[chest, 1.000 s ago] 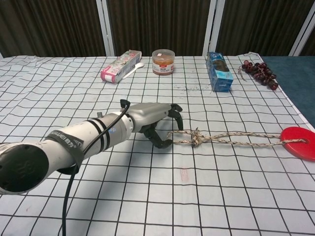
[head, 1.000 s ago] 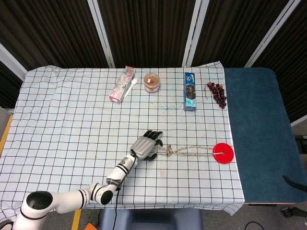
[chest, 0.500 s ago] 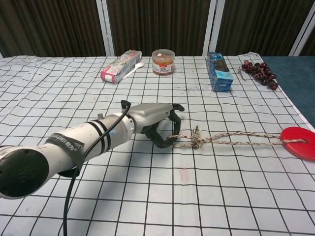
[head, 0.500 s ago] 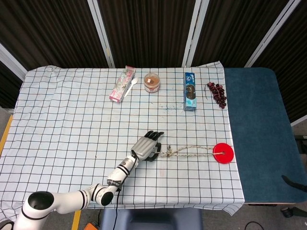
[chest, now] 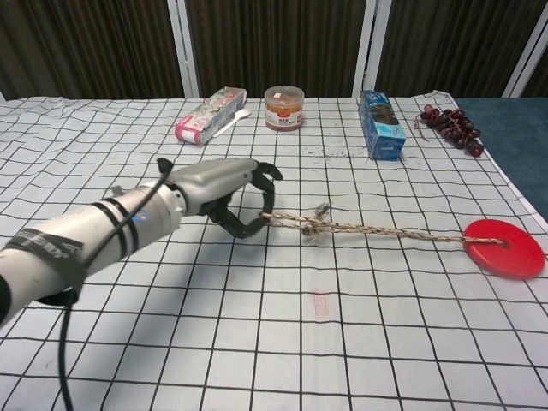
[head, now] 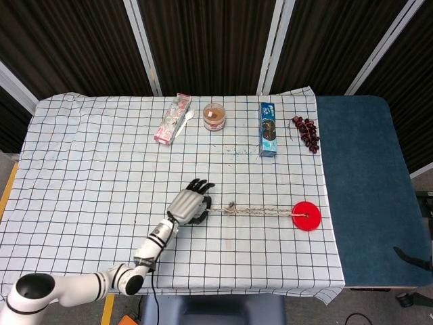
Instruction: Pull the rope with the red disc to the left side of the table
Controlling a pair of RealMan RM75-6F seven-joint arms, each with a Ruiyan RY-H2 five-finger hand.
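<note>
Head view
Left hand: the left hand [head: 189, 206] lies near the middle of the checked tablecloth [head: 88, 169], forearm running down toward the lower left corner; its fingers are curled down over the near end of the rope [head: 254, 210].
Rope: it stretches almost straight to the right from the hand, with a knot just beside the fingers, and ends at the red disc [head: 306, 215].
Red disc: flat on the cloth, right of centre, close to the cloth's right edge.
Far row: a pink packet [head: 172, 118] with a white spoon [head: 186, 119] touching its right side, a round brown jar [head: 214, 116], a blue carton [head: 268, 128] lying flat, and a bunch of dark grapes [head: 306, 132] near the cloth's right edge.
Blue surface: a blue mat [head: 365, 189] covers the table to the right of the cloth.
Right hand: its dark fingers show at the right edge of the picture.

Chest view
Left hand: the left hand [chest: 229, 193] has its fingers [chest: 248, 224] hooked together around the rope's end; exactly which ones pinch it is probably hidden under the palm.
Rope: the rope [chest: 377, 231] looks taut, lying along the cloth, the knot [chest: 312, 224] a little right of the fingertips.
Red disc: the disc [chest: 504, 248] rests flat at the right, near the cloth's edge.
Far row: packet [chest: 210, 114], jar [chest: 284, 107], carton [chest: 382, 125] and grapes [chest: 449, 124] stand well apart from the rope.
</note>
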